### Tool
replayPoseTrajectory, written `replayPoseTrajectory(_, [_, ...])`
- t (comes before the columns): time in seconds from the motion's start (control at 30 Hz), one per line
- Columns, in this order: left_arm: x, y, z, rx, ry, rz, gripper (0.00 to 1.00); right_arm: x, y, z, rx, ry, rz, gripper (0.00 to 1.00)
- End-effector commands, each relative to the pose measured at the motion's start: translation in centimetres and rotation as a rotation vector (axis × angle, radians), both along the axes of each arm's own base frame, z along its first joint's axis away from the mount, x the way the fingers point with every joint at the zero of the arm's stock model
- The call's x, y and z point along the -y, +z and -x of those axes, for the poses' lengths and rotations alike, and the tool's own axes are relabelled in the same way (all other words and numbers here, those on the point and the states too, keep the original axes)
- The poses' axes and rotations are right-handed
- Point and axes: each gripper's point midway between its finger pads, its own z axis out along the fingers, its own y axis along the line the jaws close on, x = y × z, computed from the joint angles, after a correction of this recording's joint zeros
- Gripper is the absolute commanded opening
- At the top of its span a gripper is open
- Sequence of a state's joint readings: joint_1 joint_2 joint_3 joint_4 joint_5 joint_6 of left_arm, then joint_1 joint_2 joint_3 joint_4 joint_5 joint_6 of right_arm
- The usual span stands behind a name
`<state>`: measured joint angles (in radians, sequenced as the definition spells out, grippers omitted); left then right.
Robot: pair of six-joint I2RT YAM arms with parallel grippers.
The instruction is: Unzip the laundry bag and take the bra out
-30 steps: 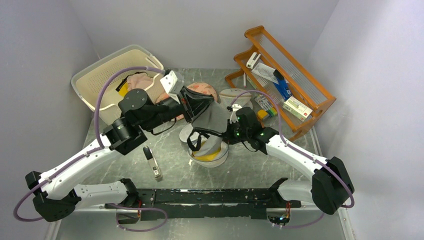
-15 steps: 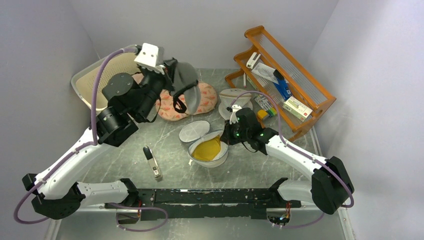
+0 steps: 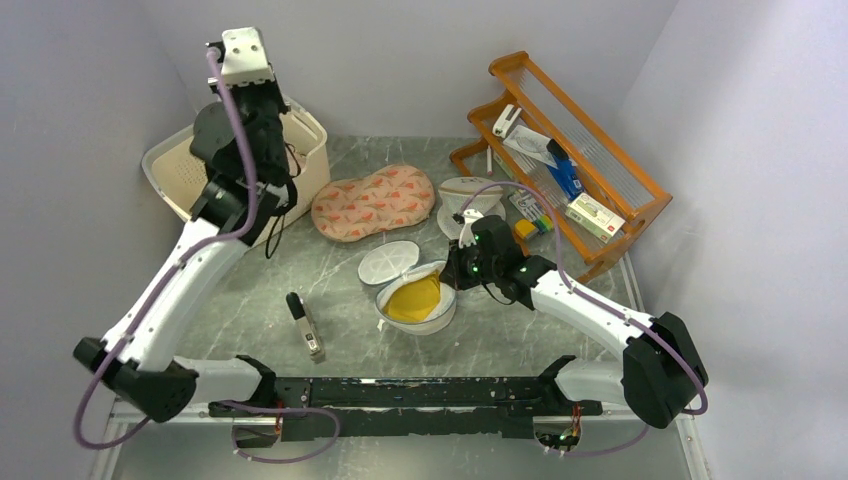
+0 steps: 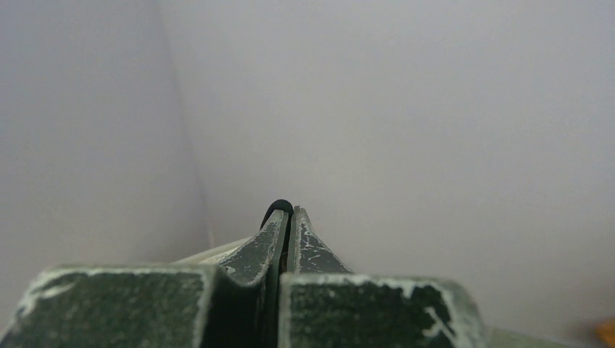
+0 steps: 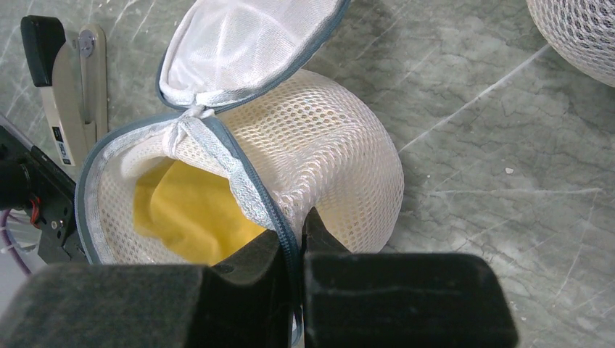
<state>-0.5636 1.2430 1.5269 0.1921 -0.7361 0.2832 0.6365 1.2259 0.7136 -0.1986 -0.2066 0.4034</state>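
Grey marbled tabletop [image 3: 350, 305]; plain pale walls [image 3: 420, 60]; wooden rack [image 3: 650, 203] right.

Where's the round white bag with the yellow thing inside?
Top view: the laundry bag sits open mid-table, in front of the pink pad, its rim pinched by the right gripper.

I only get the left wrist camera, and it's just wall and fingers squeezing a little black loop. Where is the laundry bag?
Observer: The laundry bag sits mid-table, lid flipped open, something yellow inside.
Operator: Is anyone holding it?
Observer: Yes, the right fingers pinch its grey zipper rim.
Operator: Where's my arm with the black loop?
Observer: The left arm is raised by the cream basket, back left.
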Motion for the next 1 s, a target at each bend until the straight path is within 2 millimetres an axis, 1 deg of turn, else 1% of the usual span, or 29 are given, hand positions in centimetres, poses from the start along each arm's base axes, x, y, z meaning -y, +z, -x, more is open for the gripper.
replayPoseTrajectory(0.0, [-3.9,-0.6,-2.9,0.008,0.151,0.077,0.07,-0.3,0.0,0.0,0.007,0.007,-0.013,0.03])
replayPoseTrajectory(0.13, [-7.5,-1.4,-6.4,0.000,0.199,0.153,0.07,-0.4,0.1,0.0,0.005,0.009,-0.011,0.03])
replayPoseTrajectory(0.23, [-10.7,-3.0,-9.2,-0.037,0.234,0.194,0.07,-0.1,0.1,-0.1,0.012,0.001,0.000,0.03])
replayPoseTrajectory(0.3, [-12.4,-4.0,-10.9,-0.062,0.248,0.210,0.07,0.0,0.1,-0.2,0.016,0.001,0.007,0.03])
replayPoseTrajectory(0.37, [-13.4,-5.8,-12.6,-0.107,0.247,0.223,0.07,-0.1,0.2,-0.2,0.016,0.003,0.007,0.03])
replayPoseTrajectory(0.4, [-13.5,-7.0,-13.3,-0.143,0.233,0.235,0.07,-0.2,0.2,-0.2,0.015,0.006,0.009,0.03])
replayPoseTrajectory(0.43, [-13.4,-8.6,-13.9,-0.190,0.218,0.250,0.10,-0.2,0.1,-0.3,0.014,0.006,0.011,0.03])
replayPoseTrajectory(0.47, [-13.1,-9.8,-14.2,-0.214,0.194,0.263,0.18,-0.2,0.1,-0.3,0.015,0.005,0.010,0.03])
replayPoseTrajectory(0.5, [-12.6,-11.0,-14.4,-0.230,0.165,0.272,0.29,-0.3,0.1,-0.3,0.013,0.006,0.008,0.03])
replayPoseTrajectory(0.57, [-12.0,-13.3,-14.0,-0.261,0.130,0.304,0.44,-0.3,0.0,-0.2,0.012,0.008,0.005,0.03])
replayPoseTrajectory(0.6, [-11.8,-14.9,-13.6,-0.287,0.125,0.327,0.51,-0.4,0.0,-0.2,0.009,0.008,0.006,0.03])
replayPoseTrajectory(0.63, [-11.6,-15.7,-13.2,-0.293,0.116,0.346,0.63,-0.3,-0.1,-0.2,0.006,0.008,0.008,0.03])
replayPoseTrajectory(0.67, [-11.5,-16.1,-12.9,-0.297,0.104,0.355,0.68,-0.4,-0.2,-0.2,0.003,0.008,0.010,0.03])
replayPoseTrajectory(0.73, [-11.3,-16.3,-12.1,-0.302,0.093,0.356,0.78,-0.4,-0.4,-0.3,0.000,0.010,0.013,0.03])
replayPoseTrajectory(0.77, [-11.3,-16.3,-11.7,-0.304,0.089,0.351,0.81,-0.6,-0.4,-0.4,-0.002,0.012,0.013,0.03])
replayPoseTrajectory(0.87, [-10.8,-15.9,-10.3,-0.289,0.048,0.323,0.86,-0.9,-0.3,-0.7,-0.006,0.017,0.015,0.03])
replayPoseTrajectory(0.97, [-9.4,-15.2,-9.1,-0.249,-0.041,0.301,0.93,-1.2,-0.3,-1.0,-0.012,0.021,0.018,0.03])
